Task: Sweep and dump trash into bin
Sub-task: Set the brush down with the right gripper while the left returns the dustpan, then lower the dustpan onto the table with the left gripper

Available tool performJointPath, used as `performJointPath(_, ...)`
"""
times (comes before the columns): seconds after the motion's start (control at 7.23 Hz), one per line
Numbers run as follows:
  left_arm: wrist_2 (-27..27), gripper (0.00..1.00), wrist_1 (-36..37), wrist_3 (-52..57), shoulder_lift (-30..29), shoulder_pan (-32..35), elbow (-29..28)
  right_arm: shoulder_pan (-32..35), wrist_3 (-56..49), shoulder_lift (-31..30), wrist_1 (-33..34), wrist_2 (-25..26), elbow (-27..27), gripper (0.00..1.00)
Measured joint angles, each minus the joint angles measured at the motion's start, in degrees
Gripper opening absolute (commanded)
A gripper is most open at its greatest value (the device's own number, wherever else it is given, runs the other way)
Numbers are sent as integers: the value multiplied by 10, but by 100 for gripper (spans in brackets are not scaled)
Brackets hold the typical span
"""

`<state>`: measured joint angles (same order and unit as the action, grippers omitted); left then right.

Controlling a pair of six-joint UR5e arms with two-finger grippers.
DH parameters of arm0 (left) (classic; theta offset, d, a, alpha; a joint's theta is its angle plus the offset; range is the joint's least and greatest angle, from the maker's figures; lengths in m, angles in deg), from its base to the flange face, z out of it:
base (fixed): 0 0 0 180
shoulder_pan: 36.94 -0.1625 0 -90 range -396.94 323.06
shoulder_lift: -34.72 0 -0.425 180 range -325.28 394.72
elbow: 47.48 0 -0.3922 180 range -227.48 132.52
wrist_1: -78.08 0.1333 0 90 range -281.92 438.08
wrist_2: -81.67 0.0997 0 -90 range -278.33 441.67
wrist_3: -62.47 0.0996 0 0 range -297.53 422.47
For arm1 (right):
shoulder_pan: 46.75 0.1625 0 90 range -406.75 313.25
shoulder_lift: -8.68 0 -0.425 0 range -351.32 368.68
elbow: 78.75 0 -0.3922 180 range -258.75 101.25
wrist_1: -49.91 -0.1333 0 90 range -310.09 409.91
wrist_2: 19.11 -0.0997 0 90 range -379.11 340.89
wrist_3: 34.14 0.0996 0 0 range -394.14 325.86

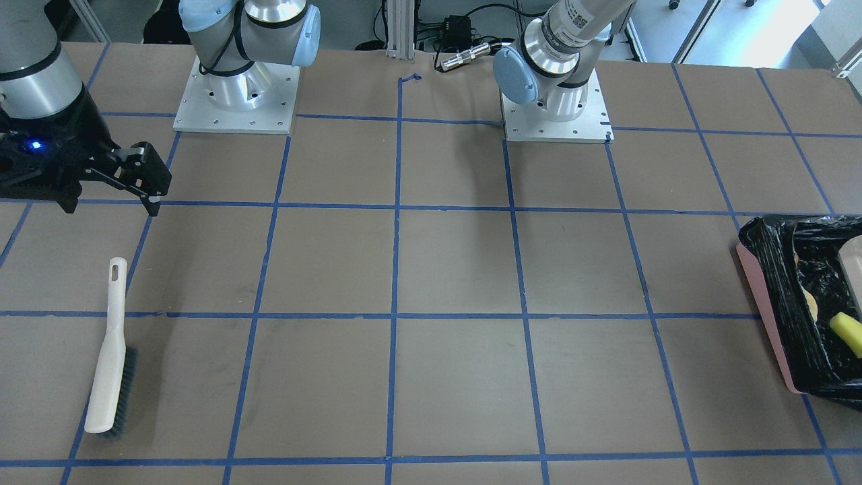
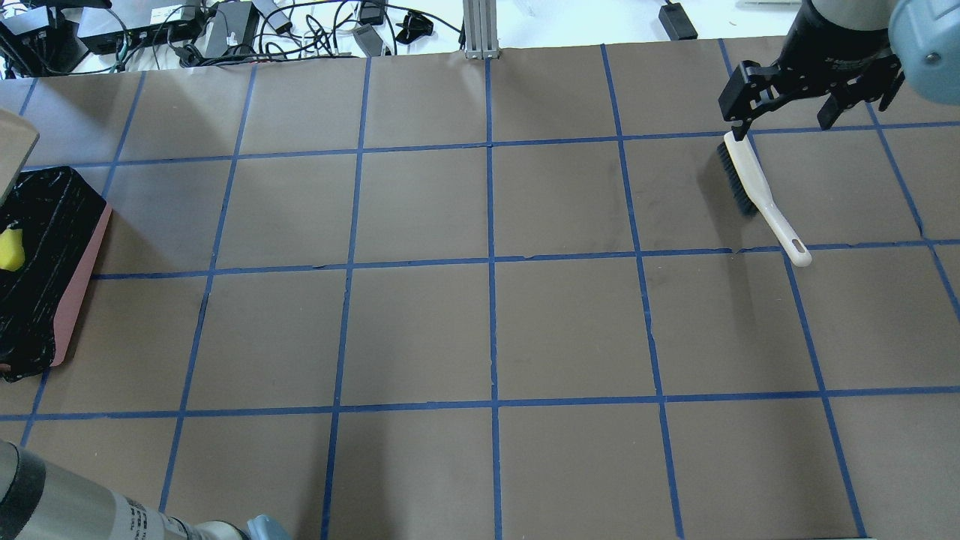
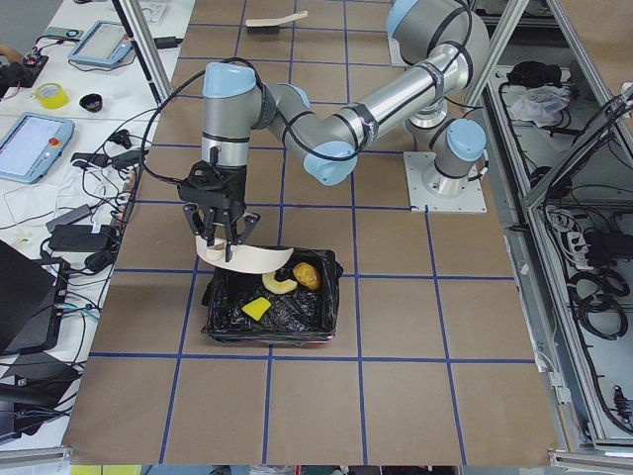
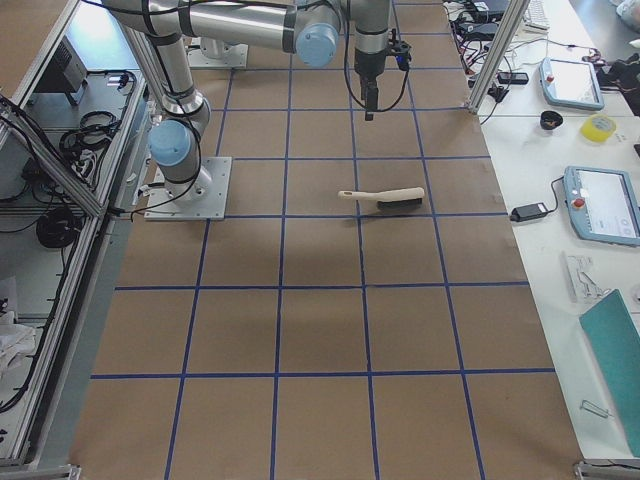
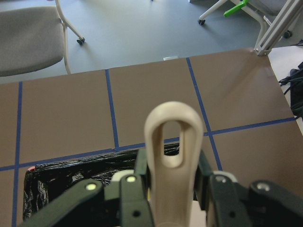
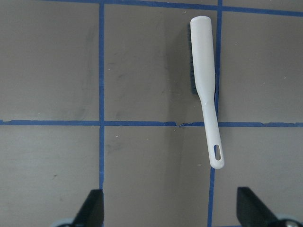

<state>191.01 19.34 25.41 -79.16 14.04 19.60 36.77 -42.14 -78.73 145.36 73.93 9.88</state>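
Note:
My left gripper [image 5: 173, 194] is shut on the looped handle of the beige dustpan [image 5: 171, 156] and holds it tilted over the bin [image 3: 272, 317], which is pink-sided with a black bag. In the exterior left view the golden-brown lump [image 3: 307, 275], the yellow wedge [image 3: 255, 308] and the croissant-like piece [image 3: 279, 282] lie inside the bin. The wedge also shows in the front-facing view [image 1: 847, 332] and the overhead view [image 2: 10, 251]. My right gripper [image 2: 787, 112] is open and empty, raised above the white brush [image 2: 757, 191], which lies on the table.
The brush [image 6: 206, 85] lies flat with its handle pointing toward the robot's side. The bin [image 1: 768, 289] stands near the table edge on my left. Cables and power boxes [image 2: 187, 26] lie beyond the far edge. The brown table [image 2: 487, 330] has blue tape lines.

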Motion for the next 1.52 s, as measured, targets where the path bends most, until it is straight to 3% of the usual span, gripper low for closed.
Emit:
performJointPath(0.28, -89, 0, -46, -61, -14, 15, -4, 33, 28, 0, -11, -36, 0, 100)
performJointPath(0.69, -167, 0, -131, -142, -46, 65, -10, 48, 39, 3, -13, -39, 1, 100)
performJointPath(1.52, -205, 0, -162, -352, -108, 164, -2, 49, 40, -2, -14, -39, 16, 100)
